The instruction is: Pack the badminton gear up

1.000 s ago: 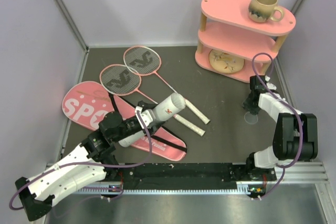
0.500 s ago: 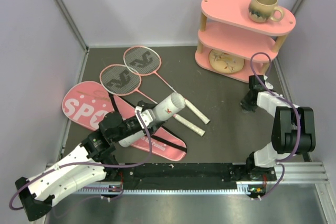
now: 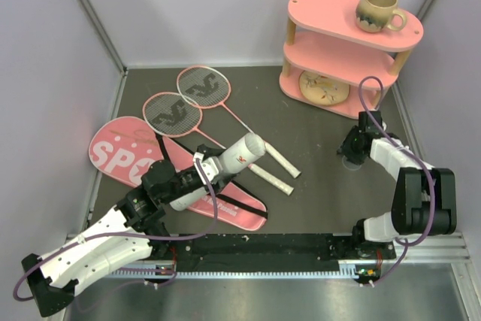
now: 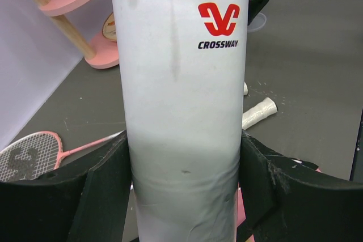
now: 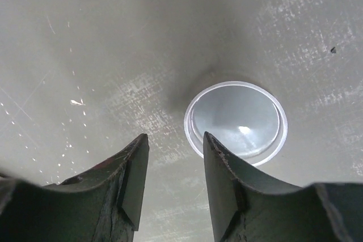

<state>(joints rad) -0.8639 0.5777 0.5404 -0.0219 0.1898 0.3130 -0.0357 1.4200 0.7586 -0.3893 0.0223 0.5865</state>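
Leftward is where our right gripper (image 3: pixel 352 151) has shifted over the last second, sliding across the mat towards the middle of the table, while our left arm has held its pose. Its fingers stand apart with nothing between them. In the wrist view the right gripper (image 5: pixel 173 140) sits low over the mat, and a clear round lid (image 5: pixel 235 123) lies flat just beyond its tips and slightly to one side, not yet straddled. We judge this lid to be the cap for the tube, so the shift looks like lining up to pick it up.

Our left gripper (image 4: pixel 184 162) is clamped on the long white tube (image 4: pixel 181 83) around its middle. The tube (image 3: pixel 225 167) is raised at a slant, with its far end pointing towards the right arm.

Just beyond that far end lie the white racket handles (image 3: pixel 276 174). Beneath and behind the left gripper lies the pink bag (image 3: pixel 120 148), flat, with its black strap (image 3: pixel 218 201) running under the tube. Farther off, the two rackets (image 3: pixel 186 100) lie unpacked, heads side by side.

Beyond the right gripper stands the pink shelf (image 3: pixel 338 50) with the mug (image 3: pixel 378 11) on top. Nothing stands between the fingers and the lid. We cannot make out any shuttlecocks for certain.
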